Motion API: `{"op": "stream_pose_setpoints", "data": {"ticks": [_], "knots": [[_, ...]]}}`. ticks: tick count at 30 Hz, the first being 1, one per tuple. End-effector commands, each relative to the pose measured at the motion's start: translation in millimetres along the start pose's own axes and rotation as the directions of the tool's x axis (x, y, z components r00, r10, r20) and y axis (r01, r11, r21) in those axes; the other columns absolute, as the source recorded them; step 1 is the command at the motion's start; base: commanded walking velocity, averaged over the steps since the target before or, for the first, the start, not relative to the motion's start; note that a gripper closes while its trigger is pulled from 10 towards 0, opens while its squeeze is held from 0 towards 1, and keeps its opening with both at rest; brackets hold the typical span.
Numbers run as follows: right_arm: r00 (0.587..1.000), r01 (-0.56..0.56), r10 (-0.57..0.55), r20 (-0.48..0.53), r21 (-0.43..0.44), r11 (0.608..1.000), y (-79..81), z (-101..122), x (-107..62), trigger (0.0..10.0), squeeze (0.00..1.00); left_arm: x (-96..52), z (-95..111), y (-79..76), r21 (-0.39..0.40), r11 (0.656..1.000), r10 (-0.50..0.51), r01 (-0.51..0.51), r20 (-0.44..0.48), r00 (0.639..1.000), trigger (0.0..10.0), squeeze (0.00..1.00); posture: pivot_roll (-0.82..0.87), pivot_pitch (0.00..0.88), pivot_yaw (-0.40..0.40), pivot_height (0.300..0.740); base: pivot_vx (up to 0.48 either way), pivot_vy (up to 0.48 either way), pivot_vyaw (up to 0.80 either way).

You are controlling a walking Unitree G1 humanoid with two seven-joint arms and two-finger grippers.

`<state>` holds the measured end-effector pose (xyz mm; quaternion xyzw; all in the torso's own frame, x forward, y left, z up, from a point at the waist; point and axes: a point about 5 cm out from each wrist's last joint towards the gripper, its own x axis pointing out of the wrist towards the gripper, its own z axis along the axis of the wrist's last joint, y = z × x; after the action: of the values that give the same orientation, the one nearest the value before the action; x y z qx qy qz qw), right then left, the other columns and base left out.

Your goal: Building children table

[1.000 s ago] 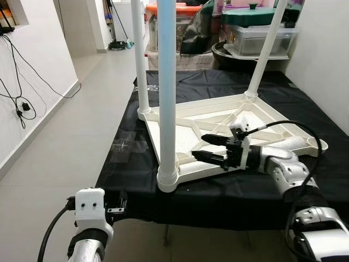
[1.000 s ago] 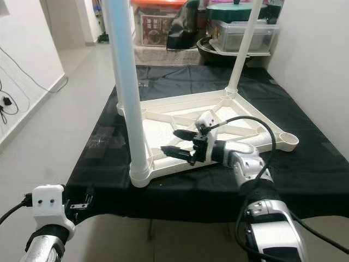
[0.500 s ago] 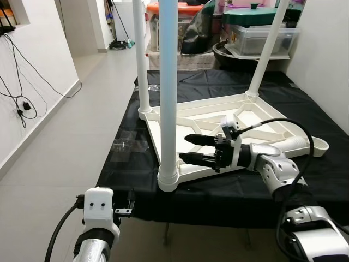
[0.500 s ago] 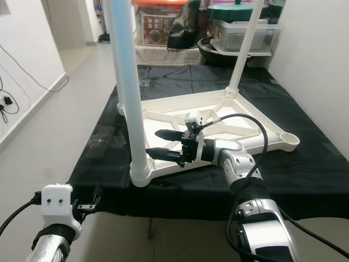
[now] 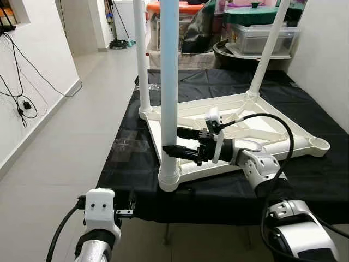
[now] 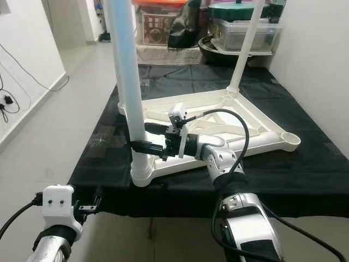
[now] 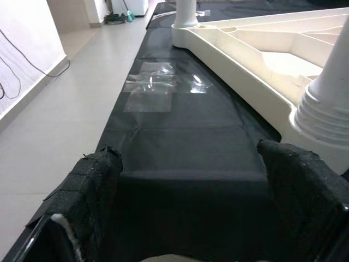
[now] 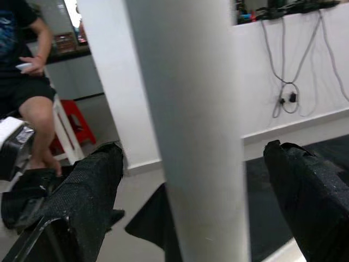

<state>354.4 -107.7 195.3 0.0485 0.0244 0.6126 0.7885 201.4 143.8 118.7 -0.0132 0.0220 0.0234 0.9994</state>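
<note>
A white children's table top (image 5: 240,117) lies upside down on a black cloth (image 5: 218,82). Three white legs stand up from its corners: the near leg (image 5: 169,82), a far left leg (image 5: 142,60) and a far right leg (image 5: 267,49). The near right corner socket (image 5: 318,144) holds no leg. My right gripper (image 5: 170,140) is open, one finger on each side of the near leg (image 8: 185,125) low down, with gaps to both black fingers (image 8: 82,196). My left gripper (image 7: 191,180) is open and holds nothing, low before the cloth's front edge, with its wrist (image 5: 101,206) left of the near leg's base.
Plastic storage boxes and a green-lidded pot (image 5: 256,24) stand behind the table. Cables (image 5: 22,103) hang on the left wall, above bare tiled floor. Clear tape (image 7: 163,84) is stuck on the cloth left of the top. A seated person (image 8: 27,82) is beyond the leg.
My right gripper has moved left across the table top's near edge, and its open fingers now straddle the near leg. The left wrist shifted slightly to the right.
</note>
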Motion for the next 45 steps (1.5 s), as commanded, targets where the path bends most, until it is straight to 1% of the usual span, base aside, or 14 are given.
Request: {"op": "stream_pose_setpoints", "data": {"ticks": [1,5,7,10,17,22,23,29,37,38,39,40,45], "knots": [[1.000,-0.026,0.026,-0.004,-0.024,0.999,2.0,3.5,5.1,10.0,0.00,-1.5,-1.5,1.3,0.011,1.000,0.002,-0.002,-0.004,1.000,10.0,0.00,0.03,0.012,-0.030,0.740,0.000,0.000,0.00],[1.000,-0.017,0.017,0.002,-0.035,0.999,4.4,2.2,17.3,10.0,0.00,-1.3,-1.8,-0.3,0.008,1.000,-0.005,0.005,-0.004,1.000,10.0,0.00,0.03,0.012,-0.030,0.740,0.000,0.000,0.00],[1.000,-0.012,0.012,0.004,-0.038,0.999,4.6,2.2,19.7,10.0,0.00,-1.3,-1.8,-0.7,0.008,1.000,-0.007,0.007,-0.004,1.000,10.0,0.00,0.03,0.012,-0.030,0.740,0.000,0.000,0.00],[0.999,0.031,-0.030,0.020,-0.046,0.998,3.2,2.4,27.8,10.0,0.00,-2.3,4.6,-0.5,0.022,1.000,-0.013,0.012,0.046,0.999,10.0,0.00,0.02,0.015,-0.030,0.740,0.000,0.000,0.00],[0.999,0.033,-0.032,0.025,-0.042,0.999,3.9,2.8,32.5,10.0,0.00,-2.4,5.6,-1.5,0.014,1.000,-0.022,0.021,0.053,0.998,10.0,0.00,0.02,0.015,-0.030,0.740,0.000,0.000,0.00],[0.998,0.044,-0.042,0.037,-0.045,0.998,4.3,3.4,38.1,10.0,0.00,-2.4,5.7,-6.0,0.009,0.999,-0.040,0.040,0.056,0.998,10.0,0.00,0.02,0.012,-0.034,0.740,0.000,0.000,0.00],[0.998,0.048,-0.046,0.042,-0.046,0.998,5.3,2.7,41.6,10.0,0.00,-2.7,5.3,-7.0,0.009,0.999,-0.046,0.046,0.056,0.997,10.0,0.00,0.02,0.010,-0.033,0.740,0.000,0.000,0.00],[0.997,0.058,-0.056,0.049,-0.039,0.998,6.8,0.7,47.4,10.0,0.00,-3.6,4.9,-7.3,0.008,0.999,-0.046,0.045,0.058,0.997,10.0,0.00,0.02,0.007,-0.032,0.740,0.000,0.000,0.00],[0.998,0.051,-0.050,0.025,-0.060,0.997,9.3,-4.9,51.5,10.0,0.00,-4.0,3.8,-7.8,0.010,0.999,-0.046,0.046,0.057,0.997,10.0,0.00,0.02,0.002,-0.035,0.740,0.000,0.000,0.00],[0.998,0.058,-0.057,0.021,-0.066,0.996,9.2,-6.1,51.9,2.9,0.00,-4.2,3.6,-7.8,0.010,0.999,-0.046,0.045,0.056,0.997,10.0,0.00,0.02,0.000,-0.036,0.740,0.000,0.000,0.00],[0.998,0.064,-0.063,0.018,-0.070,0.995,9.0,-6.9,52.3,2.9,0.00,-4.3,3.4,-7.9,0.010,0.999,-0.045,0.045,0.056,0.997,10.0,0.00,0.02,0.000,-0.036,0.740,0.000,0.000,0.00],[0.997,0.074,-0.072,0.021,-0.070,0.995,8.6,-7.1,53.0,0.0,0.00,-4.2,3.2,-8.1,0.012,0.999,-0.046,0.046,0.055,0.997,10.0,0.00,0.02,0.000,-0.036,0.740,0.000,0.000,0.00],[0.996,0.089,-0.087,0.033,-0.065,0.994,8.8,-6.9,55.0,0.0,0.00,-4.3,3.2,-8.7,0.013,0.999,-0.049,0.049,0.056,0.997,10.0,0.00,0.02,0.000,-0.035,0.740,0.000,0.000,0.00]]}}
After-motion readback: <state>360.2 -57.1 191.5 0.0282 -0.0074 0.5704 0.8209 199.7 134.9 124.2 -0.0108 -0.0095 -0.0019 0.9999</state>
